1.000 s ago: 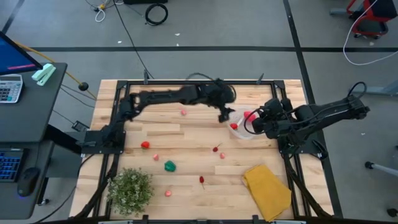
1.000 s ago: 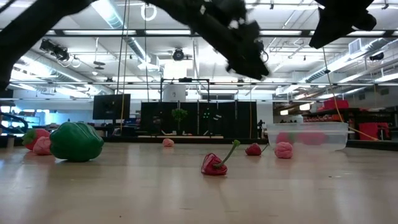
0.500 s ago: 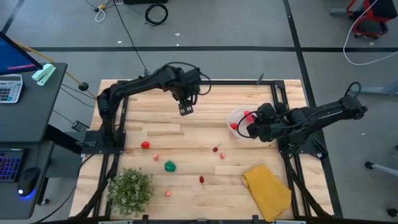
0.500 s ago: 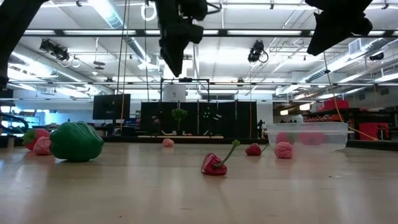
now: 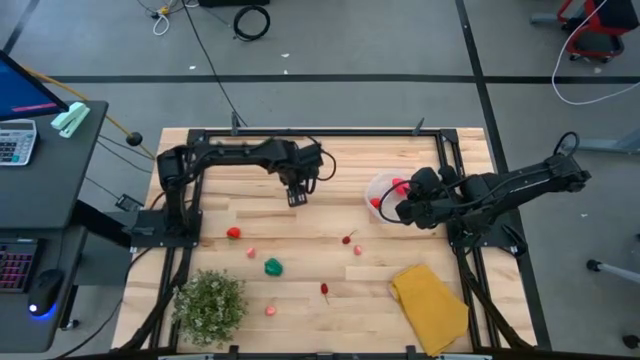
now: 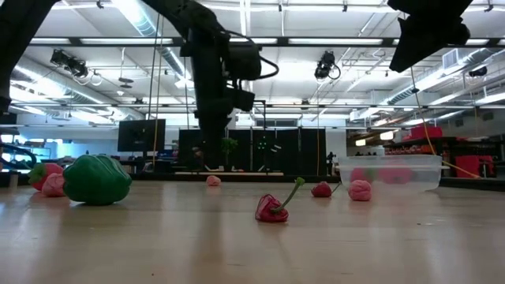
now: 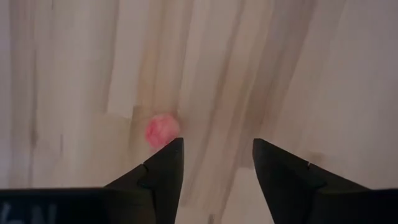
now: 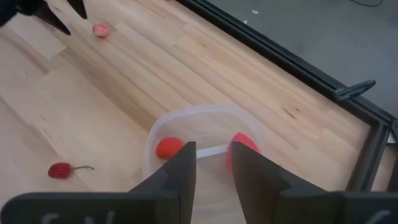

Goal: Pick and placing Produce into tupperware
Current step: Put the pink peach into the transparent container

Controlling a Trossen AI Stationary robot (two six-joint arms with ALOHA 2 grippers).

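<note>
My left gripper (image 5: 297,196) points down, open, over the far middle of the table. A small pale pink piece of produce (image 7: 163,130) lies on the wood just beyond one fingertip, not between the fingers; in the low view it (image 6: 213,181) sits under the arm. The clear round tupperware (image 5: 384,193) stands right of centre with two red pieces (image 8: 169,148) inside. My right gripper (image 8: 213,149) hovers above its near rim, fingers apart, holding nothing. More produce lies loose: a green pepper (image 5: 273,267), a red chili (image 5: 348,239) and several red and pink pieces.
A bushy green plant (image 5: 210,303) stands at the near left corner. A folded yellow cloth (image 5: 430,305) lies at the near right. A black frame (image 5: 320,131) runs around the tabletop. Bare wood lies between the pink piece and the tupperware.
My left gripper has swung from beside the tupperware toward the table's left, then sunk toward the pink piece, tipping from a slant to point nearly straight down. The produce and the tupperware have stayed where they were.
</note>
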